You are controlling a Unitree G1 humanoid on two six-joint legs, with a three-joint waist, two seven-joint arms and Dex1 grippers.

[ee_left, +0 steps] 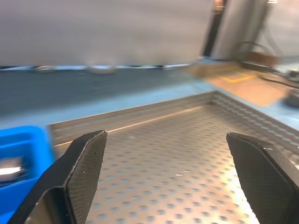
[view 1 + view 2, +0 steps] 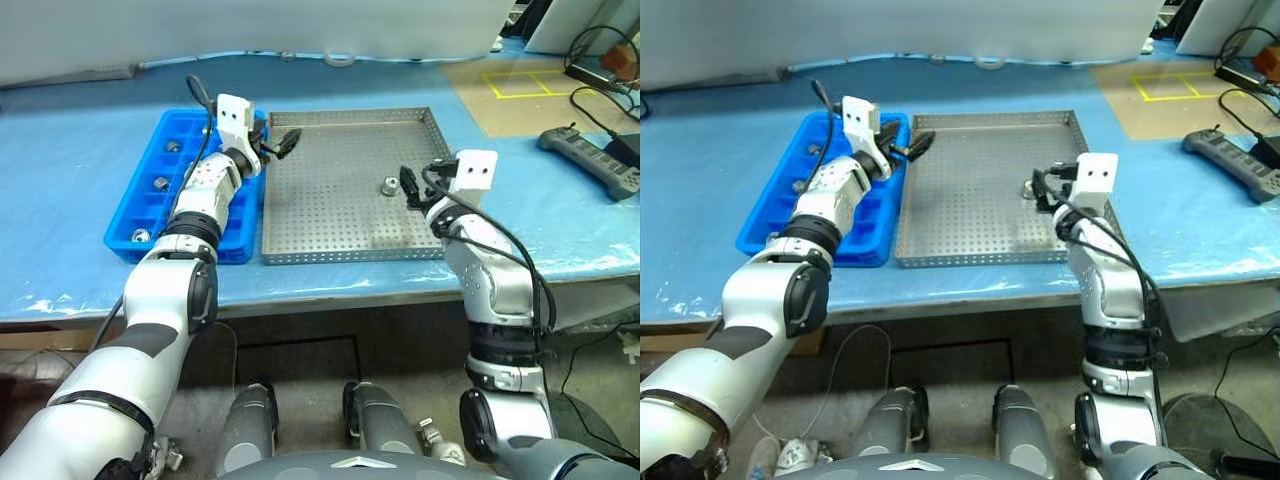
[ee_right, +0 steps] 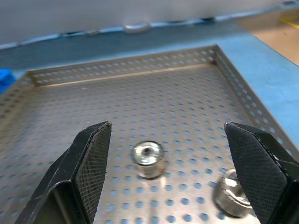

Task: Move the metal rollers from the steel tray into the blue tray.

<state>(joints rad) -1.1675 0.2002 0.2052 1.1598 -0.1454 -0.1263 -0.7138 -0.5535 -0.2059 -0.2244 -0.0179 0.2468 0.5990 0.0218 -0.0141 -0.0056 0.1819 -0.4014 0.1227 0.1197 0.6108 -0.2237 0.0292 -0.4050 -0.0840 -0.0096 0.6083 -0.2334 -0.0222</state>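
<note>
My right gripper point(image 3: 166, 175) is partly open and empty over the perforated grey steel tray point(image 2: 330, 215), two silvery metal rollers point(image 3: 148, 157) ahead. Left gripper point(image 2: 284, 143) also open, empty, beside the blue compartment tray point(image 2: 145, 205).

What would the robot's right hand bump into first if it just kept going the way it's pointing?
Most likely the pale wall behind the table, straight ahead between the right gripper's open fingers. Depth is hard to judge.
</note>
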